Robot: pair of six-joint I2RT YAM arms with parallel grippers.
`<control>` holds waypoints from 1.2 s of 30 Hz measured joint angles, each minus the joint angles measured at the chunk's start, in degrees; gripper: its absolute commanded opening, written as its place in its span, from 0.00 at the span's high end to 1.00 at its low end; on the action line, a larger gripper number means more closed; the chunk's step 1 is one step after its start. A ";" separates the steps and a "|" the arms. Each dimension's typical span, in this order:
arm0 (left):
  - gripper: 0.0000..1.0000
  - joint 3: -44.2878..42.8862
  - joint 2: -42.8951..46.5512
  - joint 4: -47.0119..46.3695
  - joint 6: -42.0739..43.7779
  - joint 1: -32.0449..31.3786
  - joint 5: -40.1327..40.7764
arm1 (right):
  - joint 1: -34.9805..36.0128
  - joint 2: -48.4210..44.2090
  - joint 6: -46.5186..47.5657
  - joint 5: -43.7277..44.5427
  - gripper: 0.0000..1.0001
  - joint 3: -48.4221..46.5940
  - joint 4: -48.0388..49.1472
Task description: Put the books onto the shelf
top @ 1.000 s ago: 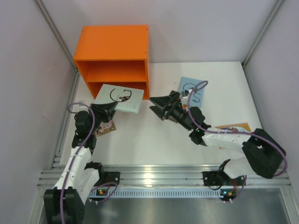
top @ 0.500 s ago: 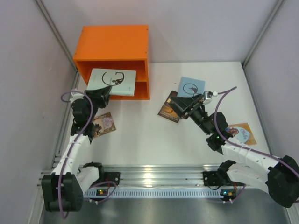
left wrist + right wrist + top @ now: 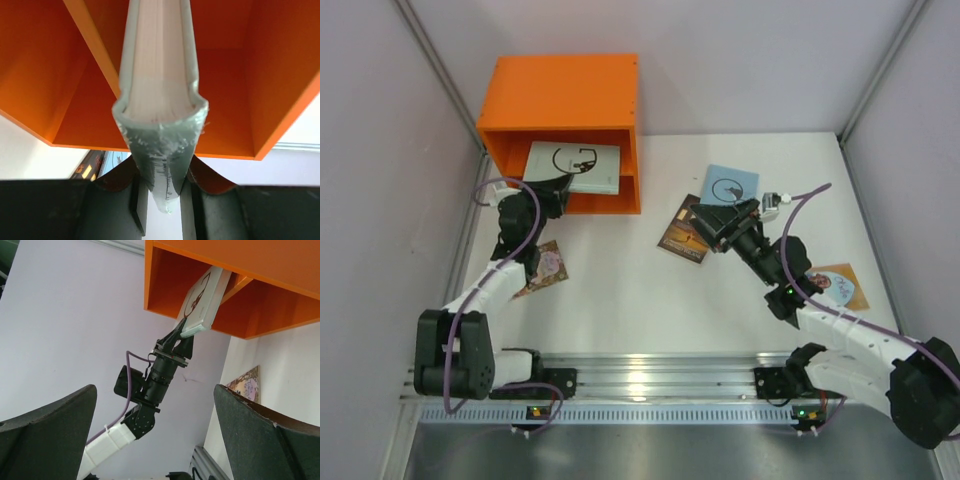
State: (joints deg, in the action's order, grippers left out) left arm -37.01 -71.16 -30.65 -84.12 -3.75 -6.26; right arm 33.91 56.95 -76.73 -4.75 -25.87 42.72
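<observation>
Grips pale blue-white hardcover, black ring logo (image 3: 575, 163), in clamped left hand (image 3: 548, 192), leading edge inside bright orange boxy shelf (image 3: 560, 95). Holds right hand (image 3: 713, 222) wide apart, empty, right of shelf. Could jam on divider board (image 3: 92, 45), pivot in shallow grip.

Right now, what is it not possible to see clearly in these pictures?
- The held book, left wrist view: the top edge cuts off its far end, so its depth in the shelf is unclear.
- The brown book, top view: the right arm covers part of it.
- The orange book, top view: the cover is too small to read.
</observation>
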 measured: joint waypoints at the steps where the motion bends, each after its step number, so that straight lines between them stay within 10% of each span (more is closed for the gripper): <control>1: 1.00 -0.52 -1.51 -0.76 0.00 -0.74 0.20 | -0.39 -0.07 0.13 -0.26 0.01 0.00 -0.22; 9: 1.00 -3.54 -9.03 -5.86 0.72 -3.96 1.22 | -3.13 -0.33 0.35 -1.88 0.00 0.22 -0.37; 25: 0.38 -5.25 -12.26 -4.50 4.42 -5.40 1.01 | -5.66 0.55 0.59 -4.37 0.00 1.11 -0.42; 36: 0.39 -5.25 -10.14 -0.07 7.80 -6.49 -0.79 | -5.95 0.39 0.70 -4.76 0.00 2.40 -0.76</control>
State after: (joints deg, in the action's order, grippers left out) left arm -42.26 -81.30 -30.72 -76.31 -10.24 -7.05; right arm 27.97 57.34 -76.03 -9.52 -23.46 41.95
